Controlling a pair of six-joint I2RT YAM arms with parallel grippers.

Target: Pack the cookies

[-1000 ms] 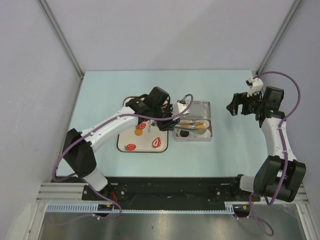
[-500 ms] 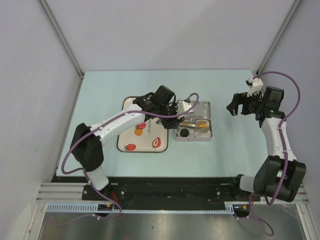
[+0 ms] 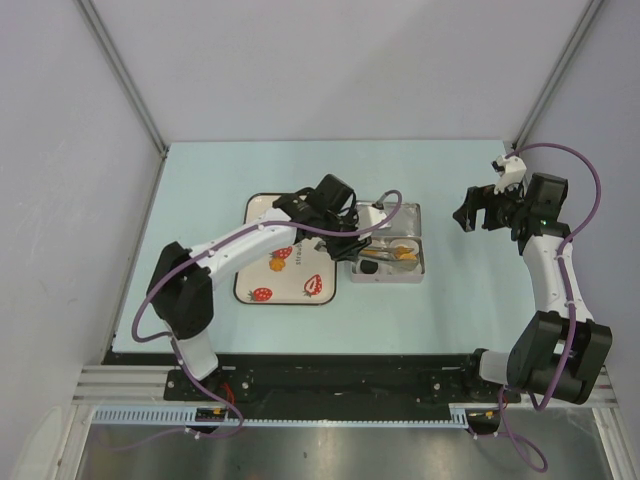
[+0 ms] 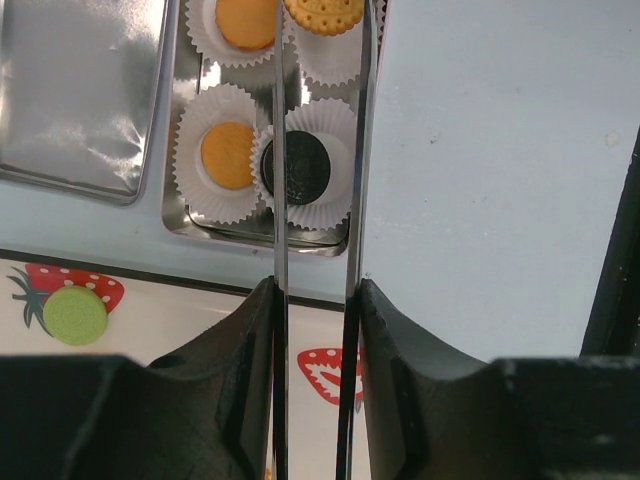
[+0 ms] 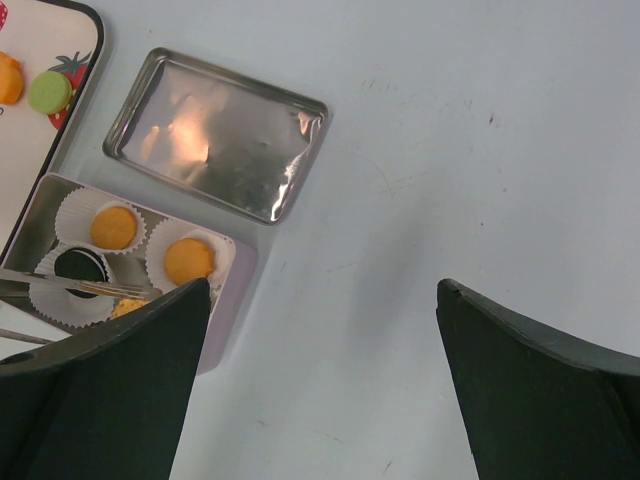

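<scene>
Left wrist view: the left gripper [image 4: 313, 300] is narrow, clamped on the tweezers [image 4: 280, 220], whose tips pinch one orange cookie [image 4: 324, 12] over the far cups of the tin [image 4: 200, 232]. Two more orange cookies [image 4: 228, 155] and the black cookie [image 4: 300, 167] sit in paper cups [image 4: 192, 190] inside it. The tin's near rim lies just beside the mat [image 4: 180, 330] edge, with the lid [image 4: 80, 90] close on one side and bare table [image 4: 500, 150] on the other, where the right gripper [image 5: 320, 380] hangs wide open, well apart from the tin.

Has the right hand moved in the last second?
No. The right hand stays open in the same spot right of the tin; the left hand holds tweezers over it.
</scene>
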